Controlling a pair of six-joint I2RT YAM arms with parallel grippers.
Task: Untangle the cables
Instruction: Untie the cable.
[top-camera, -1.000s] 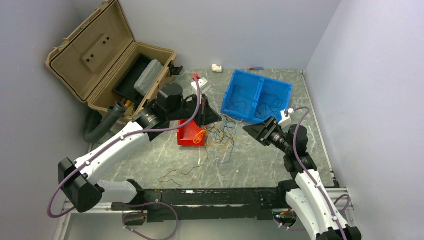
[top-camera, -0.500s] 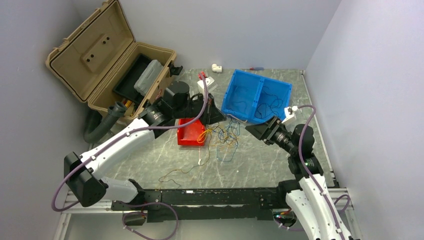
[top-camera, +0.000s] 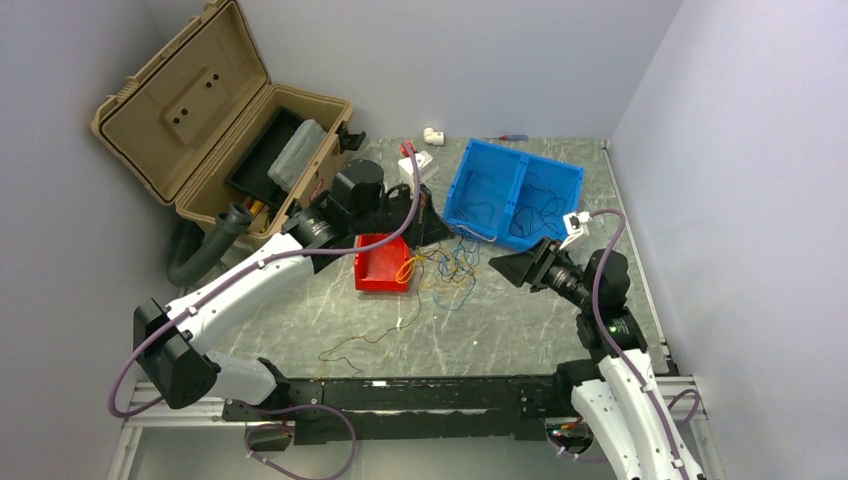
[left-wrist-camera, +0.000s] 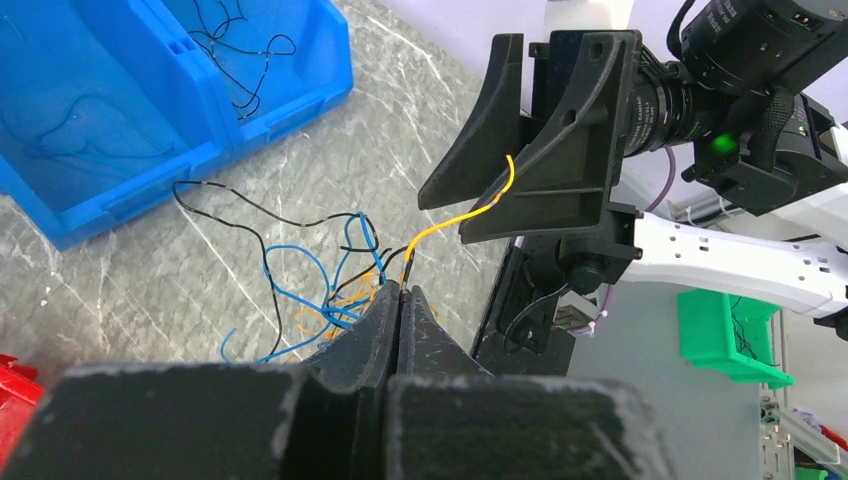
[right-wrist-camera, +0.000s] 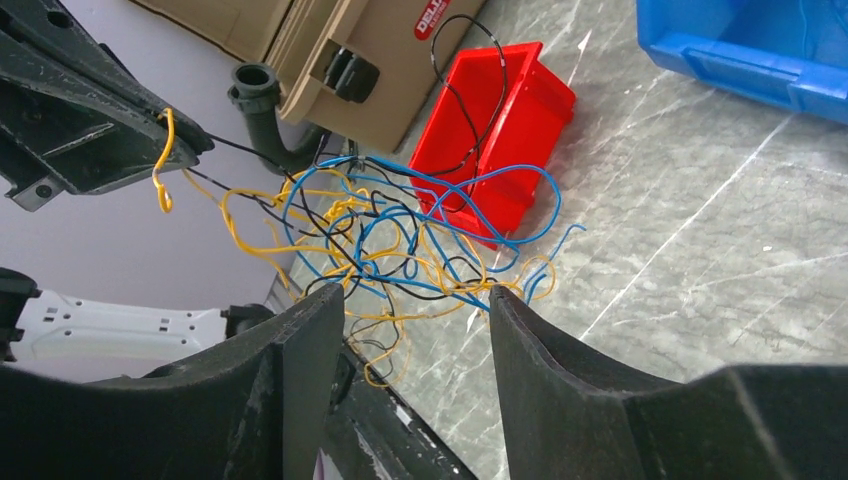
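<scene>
The left gripper (left-wrist-camera: 400, 300) has its jaws pressed together on a yellow-orange strand, whose short free end curls up past the fingertips towards the right gripper (right-wrist-camera: 415, 330). From that pinch, strands run down to the cables (right-wrist-camera: 400, 240), a loose knot of yellow-orange, blue and black wire just below and ahead of the left gripper. The knot sits between the two grippers, which face each other across it. The right gripper has its jaws apart with nothing between them, and the knot is straight ahead of the gap, close to the fingertips but not touching them. Beyond the knot from the right gripper is a red bin (right-wrist-camera: 500, 130) on the desk (right-wrist-camera: 700, 230), with a thin black wire looping above it. Off to the right gripper's right side is a blue bin (top-camera: 515, 190) with a few dark strands lying inside. One thin strand trails away from the knot across the desk towards the arm bases.
</scene>
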